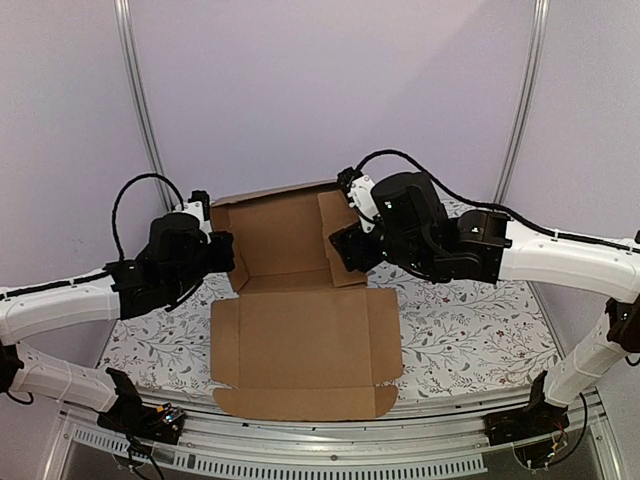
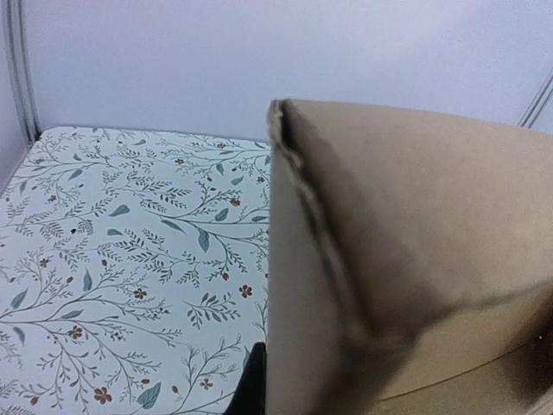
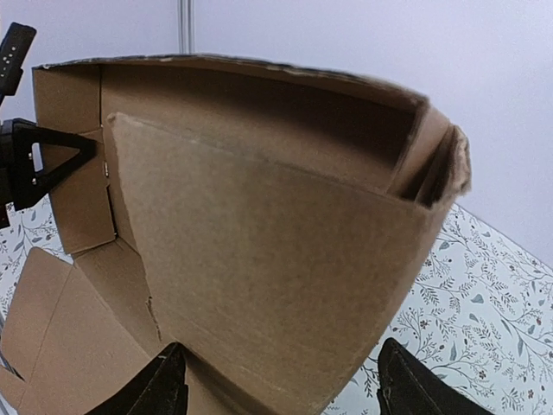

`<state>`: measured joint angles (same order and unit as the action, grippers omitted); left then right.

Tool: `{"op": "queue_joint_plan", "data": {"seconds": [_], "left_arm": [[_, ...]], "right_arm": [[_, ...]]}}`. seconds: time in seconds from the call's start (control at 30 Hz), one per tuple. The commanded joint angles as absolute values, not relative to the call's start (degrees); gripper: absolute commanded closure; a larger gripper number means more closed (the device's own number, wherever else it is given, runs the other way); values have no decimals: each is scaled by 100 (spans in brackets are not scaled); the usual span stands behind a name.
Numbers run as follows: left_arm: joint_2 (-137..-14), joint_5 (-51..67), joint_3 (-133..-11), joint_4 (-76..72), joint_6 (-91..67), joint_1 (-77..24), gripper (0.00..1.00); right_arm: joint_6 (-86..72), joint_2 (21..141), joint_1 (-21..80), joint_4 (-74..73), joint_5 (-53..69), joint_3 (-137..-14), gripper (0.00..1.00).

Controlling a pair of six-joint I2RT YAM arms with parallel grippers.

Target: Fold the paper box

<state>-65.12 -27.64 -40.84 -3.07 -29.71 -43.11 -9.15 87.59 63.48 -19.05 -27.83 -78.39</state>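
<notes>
The paper box (image 1: 300, 340) is a brown cardboard sheet whose front half slopes down from the raised rear part. Its rear panel and side flaps stand up. My left gripper (image 1: 225, 252) is at the raised left flap (image 2: 415, 259) and shut on its edge. One black finger (image 2: 253, 385) shows beside the cardboard, and the other is hidden behind it. My right gripper (image 1: 345, 250) is at the right flap (image 3: 259, 259). It stands open (image 3: 285, 393), with the curved flap between its two wide-set fingertips (image 3: 168, 389).
A floral cloth (image 1: 450, 330) covers the table under the box. Metal frame posts (image 1: 140, 100) rise at the back left and back right against a plain wall. An aluminium rail (image 1: 330, 450) runs along the near edge by the arm bases.
</notes>
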Motion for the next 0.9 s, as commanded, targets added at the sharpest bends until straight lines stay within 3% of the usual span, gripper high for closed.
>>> {"op": "queue_joint_plan", "data": {"seconds": [0.0,0.1,0.57,0.63,0.7,0.77,0.87], "left_arm": [[-6388,-3338,-4309,-245,-2927,-4666,100],[-6415,-3633,-4345,-220,-2891,-4813,100],[-6483,-4308,-4488,-226,-2671,-5365,100],[-6510,-4417,-4525,-221,-2612,-5444,100],[-6530,-4529,-4552,-211,-2541,-5508,100],[-6552,-4661,-4561,-211,-2475,-5543,100],[-6559,-4811,-4497,-254,-2407,-5561,100]], "right_arm": [[-1104,8883,6364,-1533,-3497,-7659,28],[-1101,8928,6364,-1426,-3700,-7635,33],[-919,9181,6370,-955,-4151,-7465,74],[-901,9201,6368,-921,-4174,-7455,74],[-897,9202,6367,-887,-4187,-7422,64],[-876,9177,6363,-781,-4214,-7340,49],[-840,9139,6366,-679,-4150,-7247,39]]}}
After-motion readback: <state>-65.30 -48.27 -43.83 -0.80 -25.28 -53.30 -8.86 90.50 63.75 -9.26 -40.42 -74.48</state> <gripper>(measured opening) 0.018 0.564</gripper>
